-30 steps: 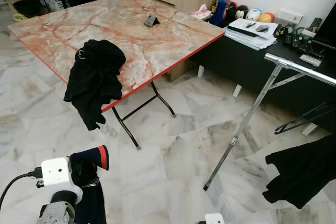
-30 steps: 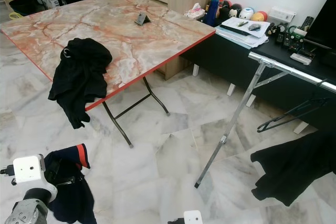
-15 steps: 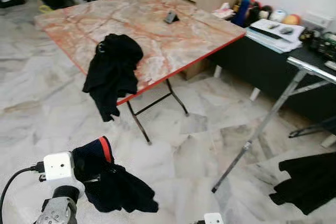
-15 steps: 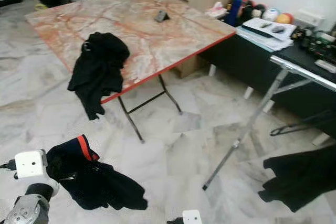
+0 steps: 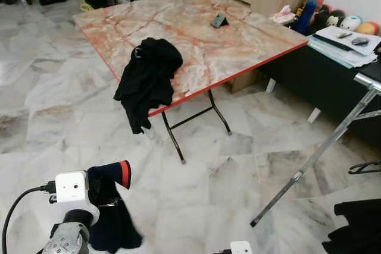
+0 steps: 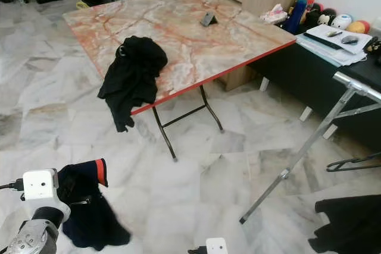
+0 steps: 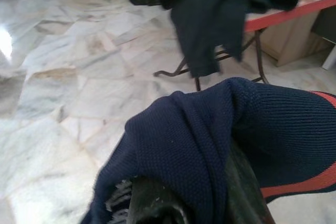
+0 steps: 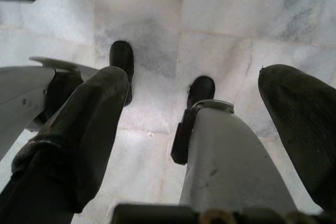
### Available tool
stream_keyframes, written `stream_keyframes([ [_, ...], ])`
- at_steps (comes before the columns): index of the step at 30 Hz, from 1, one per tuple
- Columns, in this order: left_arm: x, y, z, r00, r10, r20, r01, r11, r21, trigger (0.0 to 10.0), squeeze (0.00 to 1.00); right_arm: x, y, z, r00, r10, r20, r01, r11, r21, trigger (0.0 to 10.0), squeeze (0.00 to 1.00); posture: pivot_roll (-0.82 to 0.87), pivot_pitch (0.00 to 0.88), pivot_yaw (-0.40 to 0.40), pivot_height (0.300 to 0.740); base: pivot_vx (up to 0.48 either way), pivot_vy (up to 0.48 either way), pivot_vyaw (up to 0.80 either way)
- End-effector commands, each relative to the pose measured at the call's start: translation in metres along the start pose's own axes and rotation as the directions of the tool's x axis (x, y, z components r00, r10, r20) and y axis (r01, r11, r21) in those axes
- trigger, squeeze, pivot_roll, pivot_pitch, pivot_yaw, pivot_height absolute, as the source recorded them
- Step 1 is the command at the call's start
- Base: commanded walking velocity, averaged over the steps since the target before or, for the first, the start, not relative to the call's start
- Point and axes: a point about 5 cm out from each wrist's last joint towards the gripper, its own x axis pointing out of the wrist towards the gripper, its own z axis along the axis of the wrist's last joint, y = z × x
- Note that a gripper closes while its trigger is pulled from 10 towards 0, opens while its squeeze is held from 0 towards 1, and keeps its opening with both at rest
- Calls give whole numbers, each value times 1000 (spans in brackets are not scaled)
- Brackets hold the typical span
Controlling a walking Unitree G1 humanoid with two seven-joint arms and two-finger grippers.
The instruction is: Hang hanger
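Left gripper (image 7: 210, 203) clamps a navy knit garment (image 5: 110, 206) with a red band at seven o'clock; right gripper (image 8: 205, 129) hangs spread wide over glossy marble floor (image 5: 53, 105). A black garment (image 5: 146, 78) drapes off the orange-veined folding table (image 5: 238, 46). A black hanger (image 6: 351, 162) sits by the steel rack (image 5: 315, 153) at three o'clock.

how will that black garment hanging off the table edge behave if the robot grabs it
Probably floppy: the black garment drapes in folds over the red table edge. Likely light, sagging from any grip point. With half of it overhanging, a tug may slide it off.
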Motion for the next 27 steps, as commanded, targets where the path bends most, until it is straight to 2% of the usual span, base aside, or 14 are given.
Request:
stream_keyframes([
  [1, 1, -3, 8, 999, -15, 30, 14, 1000, 4, 10000, 0, 0, 0, -5, 1000, 1, -12, 0, 1000, 18, 10000, 0, 65, 139, 4, 740, 0, 0, 0],
  [7, 1, -1, 9, 999, -13, 32, 13, 1000, 29, 10000, 0, 0, 0, -5, 1000, 1, -13, -1, 1000, 16, 10000, 0, 66, 142, 3, 740, 0, 0, 0],
  [14, 2, -1, 10, 999, -3, 34, 2, 1000, 19, 10000, 0, 0, -1, -4, 1000, 2, -8, -1, 1000, 20, 10000, 0, 64, 144, 0, 740, 0, 0, 0],
  [21, 6, 5, 28, 994, 21, 108, -27, 998, 54, 10000, 0, 0, -2, -4, 1000, 2, -7, -2, 1000, 15, 10000, 0, 69, 142, -2, 740, 0, 0, 0],
  [23, 11, 7, 42, 987, 12, 162, -31, 993, 115, 10000, 0, 0, -2, -3, 1000, 2, -6, -2, 1000, 12, 10000, 0, 74, 141, -5, 740, 0, 0, 0],
  [24, 11, 7, 42, 987, 12, 162, -31, 993, 115, 10000, 0, 0, -2, -3, 1000, 2, -6, -2, 1000, 12, 10000, 0, 74, 141, -5, 740, 0, 0, 0],
  [25, 14, 6, 49, 983, -11, 183, -19, 986, 163, 10000, 0, 0, -2, -3, 1000, 1, -5, -1, 1000, 9, 10000, 0, 77, 140, -7, 740, 0, 0, 0],
  [27, 18, 5, 55, 979, -44, 200, 1, 978, 210, 10000, 0, 0, -2, -3, 1000, -1, -5, 1, 1000, 7, 10000, 0, 78, 139, -7, 740, 0, 0, 0],
])
